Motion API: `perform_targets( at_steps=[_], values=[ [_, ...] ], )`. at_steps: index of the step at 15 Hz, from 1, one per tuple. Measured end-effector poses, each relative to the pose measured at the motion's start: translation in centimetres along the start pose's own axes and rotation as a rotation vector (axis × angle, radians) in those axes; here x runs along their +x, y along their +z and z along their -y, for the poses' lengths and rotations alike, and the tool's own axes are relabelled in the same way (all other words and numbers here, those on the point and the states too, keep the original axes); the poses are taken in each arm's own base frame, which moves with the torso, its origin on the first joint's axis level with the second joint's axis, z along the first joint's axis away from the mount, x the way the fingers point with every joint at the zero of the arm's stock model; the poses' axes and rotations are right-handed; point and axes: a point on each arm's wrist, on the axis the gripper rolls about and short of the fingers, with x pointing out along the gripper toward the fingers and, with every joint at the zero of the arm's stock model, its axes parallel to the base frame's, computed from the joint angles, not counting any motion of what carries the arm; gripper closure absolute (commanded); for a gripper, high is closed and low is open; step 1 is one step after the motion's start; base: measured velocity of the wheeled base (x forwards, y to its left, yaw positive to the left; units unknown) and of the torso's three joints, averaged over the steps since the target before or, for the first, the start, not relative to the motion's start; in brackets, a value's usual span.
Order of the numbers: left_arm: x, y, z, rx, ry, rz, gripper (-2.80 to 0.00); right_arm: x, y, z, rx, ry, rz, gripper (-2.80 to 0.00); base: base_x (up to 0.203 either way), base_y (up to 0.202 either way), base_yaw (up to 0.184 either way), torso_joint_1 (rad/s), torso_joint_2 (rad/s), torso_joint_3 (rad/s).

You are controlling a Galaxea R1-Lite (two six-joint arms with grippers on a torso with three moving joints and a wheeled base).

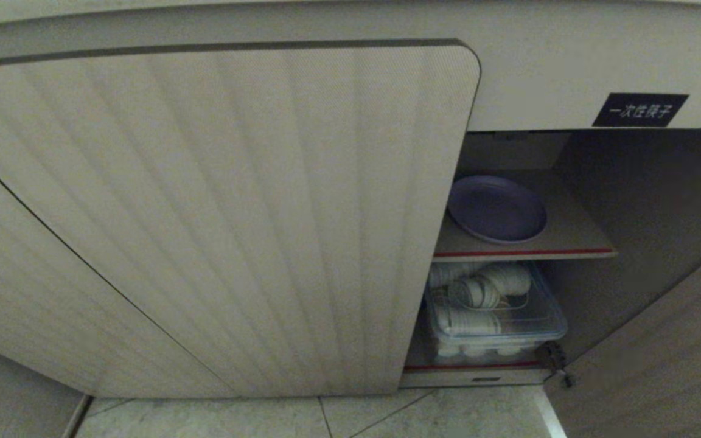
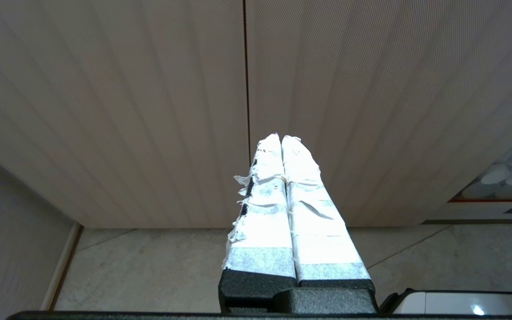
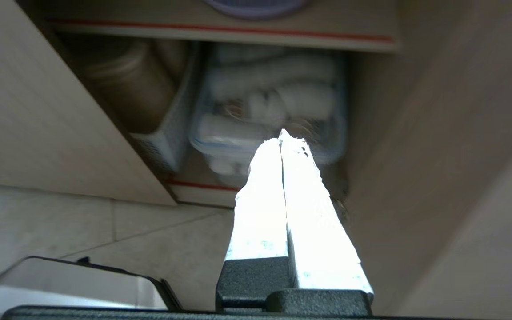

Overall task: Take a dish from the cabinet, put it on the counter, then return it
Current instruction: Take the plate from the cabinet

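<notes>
The lavender dish lies flat on the red-edged upper shelf of the beige cabinet, whose right door stands open. Only the dish's front rim shows in the right wrist view. My right gripper is shut and empty, low in front of the open compartment and pointing at the lower shelf, well below the dish. My left gripper is shut and empty, facing the closed ribbed door. Neither gripper appears in the head view. The counter is out of view.
A clear plastic box of white cups sits on the lower shelf, with a grey bin to its left. The open right door swings out beside the opening. Pale tiled floor lies below. A black label is above.
</notes>
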Motion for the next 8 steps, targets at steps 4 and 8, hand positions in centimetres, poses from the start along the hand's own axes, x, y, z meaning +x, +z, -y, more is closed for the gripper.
perform_targets(
  at_steps=[4,8],
  values=[
    [0.0,0.0,0.0,-0.001,0.000,0.000,0.00,1.9,1.9,0.1,0.003,0.103,0.020,0.00,0.000,0.000,0.000,0.000,0.00,0.000],
    [0.0,0.0,0.0,0.000,0.000,0.000,0.00,3.9,3.4,0.1,-0.001,0.191,-0.028,0.00,0.000,0.000,0.000,0.000,0.00,0.000]
  ],
)
